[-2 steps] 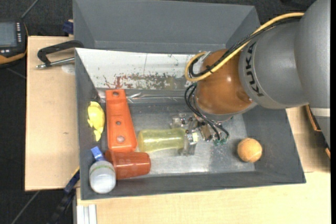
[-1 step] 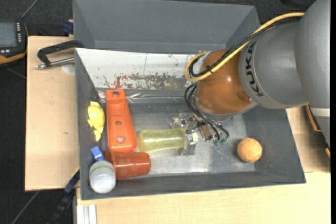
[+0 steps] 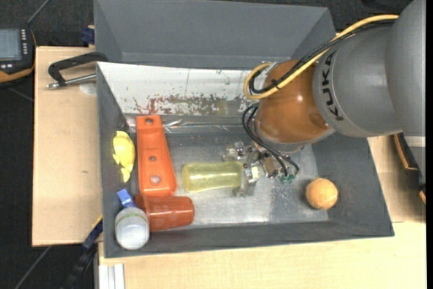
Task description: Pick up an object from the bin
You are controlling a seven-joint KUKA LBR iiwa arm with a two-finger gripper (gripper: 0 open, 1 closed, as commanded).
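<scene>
Grey bin (image 3: 352, 216): floor bare at lower middle and right; clutter lines the left wall.
Gripper (image 3: 245, 171): low at mid-floor, fingers apart, one above and one below the cylinder's right end.
Pale yellow cylinder (image 3: 210, 178): translucent, lying on its side at centre, left end just beside the orange block (image 3: 154, 158).
Left side: yellow lump (image 3: 124, 153) by the wall; red cylinder (image 3: 169, 212) and white bottle (image 3: 130, 227) in the lower left corner.
Orange ball (image 3: 321, 193): lower right, alone, near the front wall.
</scene>
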